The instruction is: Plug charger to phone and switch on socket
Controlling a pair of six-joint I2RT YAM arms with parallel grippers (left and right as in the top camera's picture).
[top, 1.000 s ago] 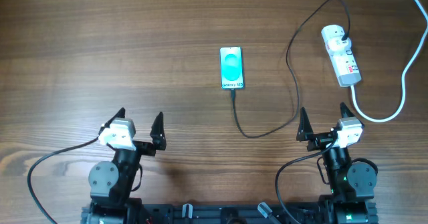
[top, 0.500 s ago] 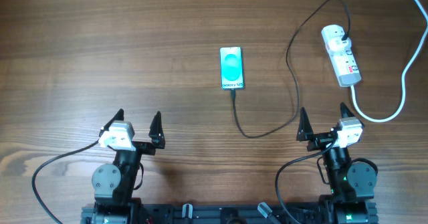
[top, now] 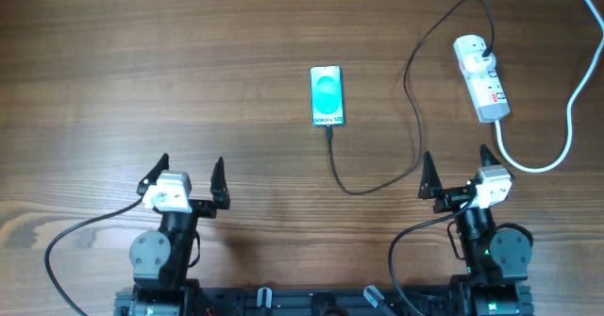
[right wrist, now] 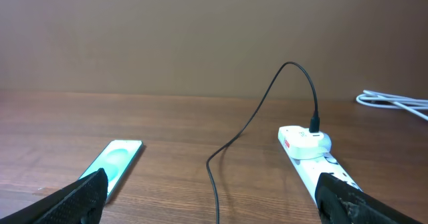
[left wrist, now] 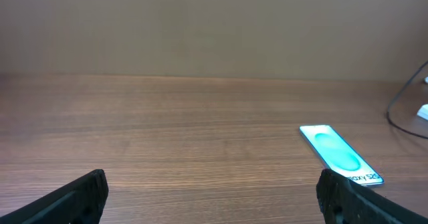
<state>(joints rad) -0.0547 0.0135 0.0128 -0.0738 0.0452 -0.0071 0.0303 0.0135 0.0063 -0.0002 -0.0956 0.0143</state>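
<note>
The charger (top: pixel 418 127), a thin black cable, loops across the wooden table (top: pixel 142 61) from the plug (top: pixel 472 47) in the white socket (top: pixel 482 82) at far right to the near edge of the phone (top: pixel 327 96), which lies flat mid-table, its screen glowing cyan. The left gripper (top: pixel 191 161) and right gripper (top: pixel 455 154) hover near the table's front, well apart from the phone, fingers spread wide and empty.
</note>
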